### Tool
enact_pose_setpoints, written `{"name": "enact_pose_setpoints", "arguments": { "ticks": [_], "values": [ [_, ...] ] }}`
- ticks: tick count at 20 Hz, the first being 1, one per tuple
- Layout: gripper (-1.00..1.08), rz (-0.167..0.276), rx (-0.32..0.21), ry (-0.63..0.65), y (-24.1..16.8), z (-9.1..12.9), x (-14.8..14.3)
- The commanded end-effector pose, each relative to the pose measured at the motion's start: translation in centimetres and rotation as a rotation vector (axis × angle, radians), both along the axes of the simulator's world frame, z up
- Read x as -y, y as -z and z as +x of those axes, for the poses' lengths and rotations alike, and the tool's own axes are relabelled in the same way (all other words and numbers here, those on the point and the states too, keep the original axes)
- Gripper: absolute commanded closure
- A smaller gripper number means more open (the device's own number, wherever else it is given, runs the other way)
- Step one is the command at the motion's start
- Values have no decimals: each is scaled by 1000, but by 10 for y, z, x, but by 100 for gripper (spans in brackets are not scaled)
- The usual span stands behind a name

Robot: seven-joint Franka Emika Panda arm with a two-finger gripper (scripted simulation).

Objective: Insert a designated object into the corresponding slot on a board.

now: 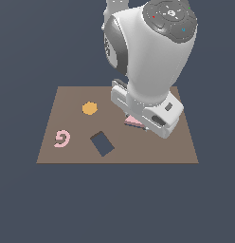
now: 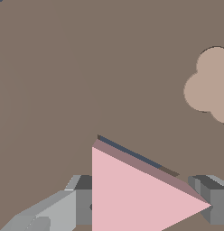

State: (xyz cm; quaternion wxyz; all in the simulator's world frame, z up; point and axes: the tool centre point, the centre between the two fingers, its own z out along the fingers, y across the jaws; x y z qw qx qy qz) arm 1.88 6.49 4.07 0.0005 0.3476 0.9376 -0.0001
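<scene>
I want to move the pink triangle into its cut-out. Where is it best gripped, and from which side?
Judging by its shape, grip the pink triangle across its flat side edges, coming straight down from above: it is thin and is held just above its slot. The gripper fingers already flank it.

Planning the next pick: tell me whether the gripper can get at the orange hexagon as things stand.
Probably yes. The orange hexagon lies uncovered on the board, nothing above it. But the gripper sits around the pink triangle, so that likely comes first.

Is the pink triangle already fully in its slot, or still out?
Still out. In the wrist view the triangle shows a raised side face, with only a dark sliver of slot along its edge.
</scene>
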Motion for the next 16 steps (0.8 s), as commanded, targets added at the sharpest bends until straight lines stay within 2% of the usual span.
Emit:
{"name": "enact_pose_setpoints", "arguments": {
  "ticks": [1,10,11,16],
  "values": [
    [108,0,0,-6,0,0,0],
    [108,0,0,-5,10,0,0],
    [-92,0,0,-5,10,0,0],
    [-92,0,0,-5,10,0,0]
  ]
}}
